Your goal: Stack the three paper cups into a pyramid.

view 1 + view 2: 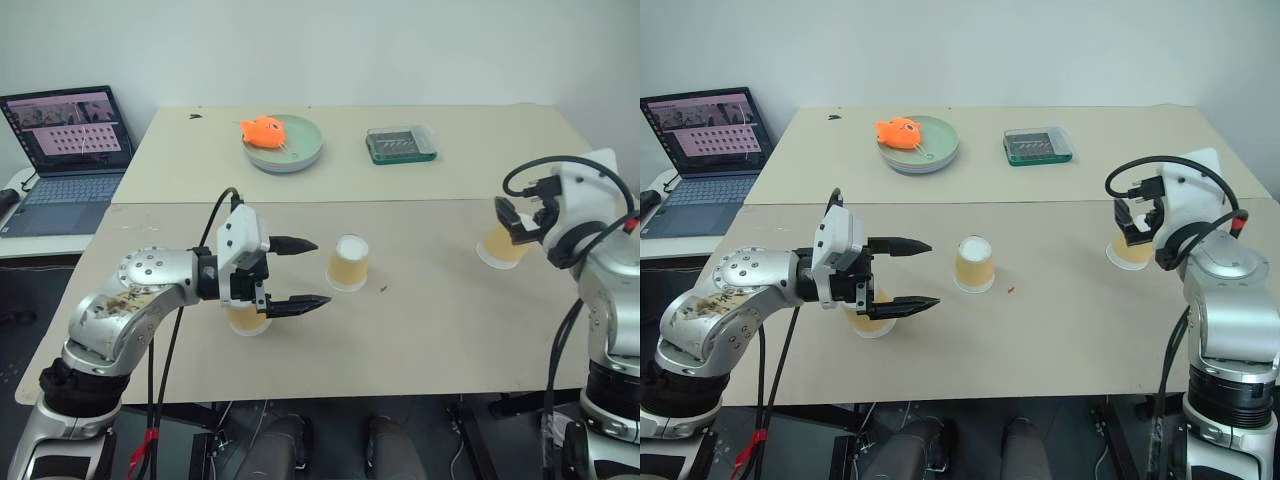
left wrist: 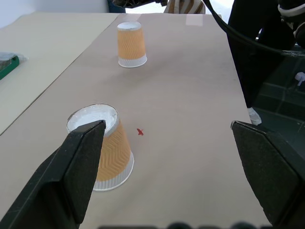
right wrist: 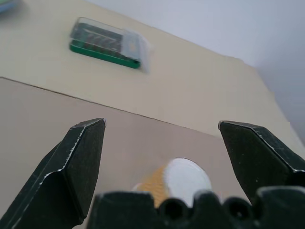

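The right gripper [image 3: 162,138] stands wide open and empty near the table's [image 1: 430,330] right edge, with the right cup [image 3: 178,183] just below and ahead of its fingers. All three cups sit upside down, long axes vertical, well apart. The left gripper [image 1: 300,274], also open and empty, points toward the middle cup [image 1: 348,264]; the left cup [image 1: 872,318] sits beneath it near the front edge. Each arm's nearest cup is its own side's.

an orange plush toy [image 1: 262,130] lies on a plate [image 1: 300,153], a green case [image 1: 401,144] nearby; a laptop [image 1: 66,160] sits open beside the tabletop [image 1: 420,320].
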Robot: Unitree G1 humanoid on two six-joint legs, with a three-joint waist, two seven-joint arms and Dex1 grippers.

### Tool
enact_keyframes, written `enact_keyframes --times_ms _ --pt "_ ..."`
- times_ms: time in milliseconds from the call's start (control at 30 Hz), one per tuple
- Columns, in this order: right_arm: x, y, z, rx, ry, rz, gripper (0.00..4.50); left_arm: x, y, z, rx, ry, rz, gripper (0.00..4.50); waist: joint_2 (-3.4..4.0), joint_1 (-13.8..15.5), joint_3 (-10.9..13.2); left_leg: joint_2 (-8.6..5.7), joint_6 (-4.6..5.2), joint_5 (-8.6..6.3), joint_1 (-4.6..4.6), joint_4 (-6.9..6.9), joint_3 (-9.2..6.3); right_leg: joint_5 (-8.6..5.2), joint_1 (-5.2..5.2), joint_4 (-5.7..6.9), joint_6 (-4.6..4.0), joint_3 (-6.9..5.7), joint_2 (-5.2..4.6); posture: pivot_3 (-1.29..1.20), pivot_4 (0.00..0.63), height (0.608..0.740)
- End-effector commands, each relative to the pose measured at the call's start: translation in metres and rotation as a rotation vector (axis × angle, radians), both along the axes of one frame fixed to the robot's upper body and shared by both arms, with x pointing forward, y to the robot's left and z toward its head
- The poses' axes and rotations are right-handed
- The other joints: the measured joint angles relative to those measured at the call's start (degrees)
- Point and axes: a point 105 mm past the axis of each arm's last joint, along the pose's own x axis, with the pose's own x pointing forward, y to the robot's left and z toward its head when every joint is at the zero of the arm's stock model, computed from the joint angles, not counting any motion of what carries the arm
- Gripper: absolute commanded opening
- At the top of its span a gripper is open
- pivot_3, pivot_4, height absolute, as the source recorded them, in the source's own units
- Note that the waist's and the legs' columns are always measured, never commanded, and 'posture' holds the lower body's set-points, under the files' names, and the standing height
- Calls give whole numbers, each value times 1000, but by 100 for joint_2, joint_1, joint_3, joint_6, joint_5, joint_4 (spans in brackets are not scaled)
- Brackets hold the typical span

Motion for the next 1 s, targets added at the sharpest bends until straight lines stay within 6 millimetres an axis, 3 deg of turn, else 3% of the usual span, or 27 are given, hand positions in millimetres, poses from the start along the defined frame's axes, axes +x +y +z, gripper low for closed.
enact_keyframes --times_ms 33,267,567,1000 --pt "-10 -22 -11 57 -25 -147 4455 -1 -1 8 2 -49 -16 4500 0 -2 0 0 0 0 -1 0 1 0 -1 1 0 2 0 0 150 740" --pt "-7 -12 -58 269 14 -152 4455 1 0 9 4 -54 -14 4500 3 -38 -1 3 -1 2 5 0 3 0 -1 3 -1 8 8 0 150 740" --pt "11 -17 -82 446 -19 -170 4455 3 1 12 0 -70 0 4500 4 -43 -1 7 -2 2 11 0 1 2 -12 1 -3 7 17 0 150 740" --pt "44 -20 -72 451 -94 -149 4455 1 4 15 1 -83 22 4500 6 -142 -2 9 -4 4 15 -2 2 6 -2 3 -10 11 24 0 150 740"
